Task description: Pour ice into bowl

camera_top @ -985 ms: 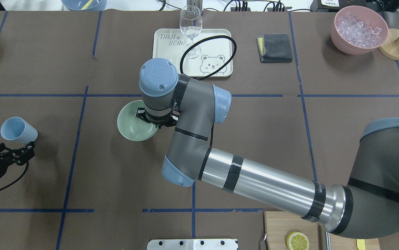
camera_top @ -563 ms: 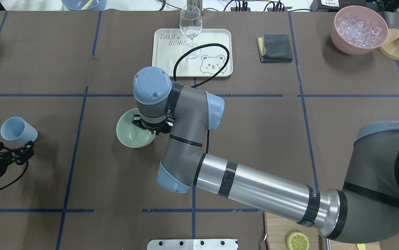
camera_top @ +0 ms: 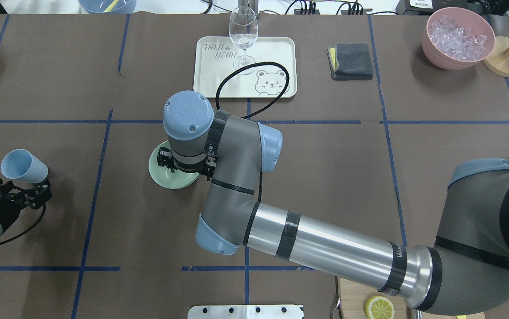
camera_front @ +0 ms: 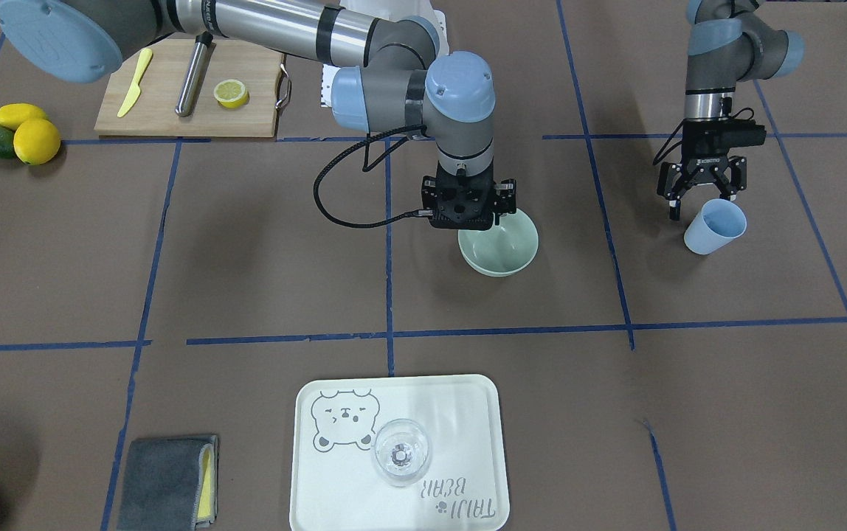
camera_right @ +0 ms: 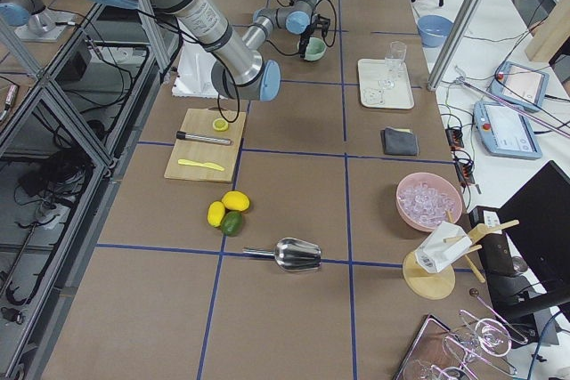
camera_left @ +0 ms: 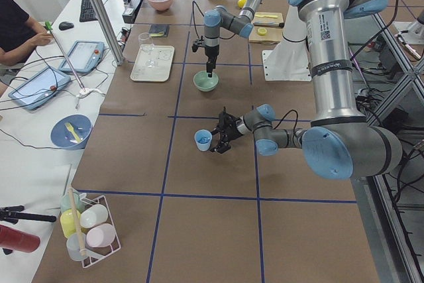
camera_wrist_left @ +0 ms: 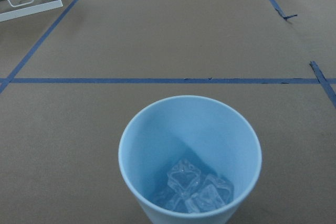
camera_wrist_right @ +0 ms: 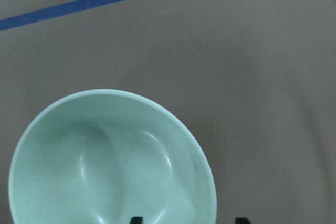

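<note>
Brown table [camera_top: 325,177]: bowl [camera_front: 506,251] directly under right gripper [camera_front: 469,221], rim between fingers.

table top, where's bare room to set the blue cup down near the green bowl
Bare brown paper lies between the bowl and the blue cup, and between bowl and tray. Crowded behind the bowl, where the right end effector hangs over its rim.

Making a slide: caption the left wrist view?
Blue cup holding ice at its bottom, on brown, blue-taped table.
</note>
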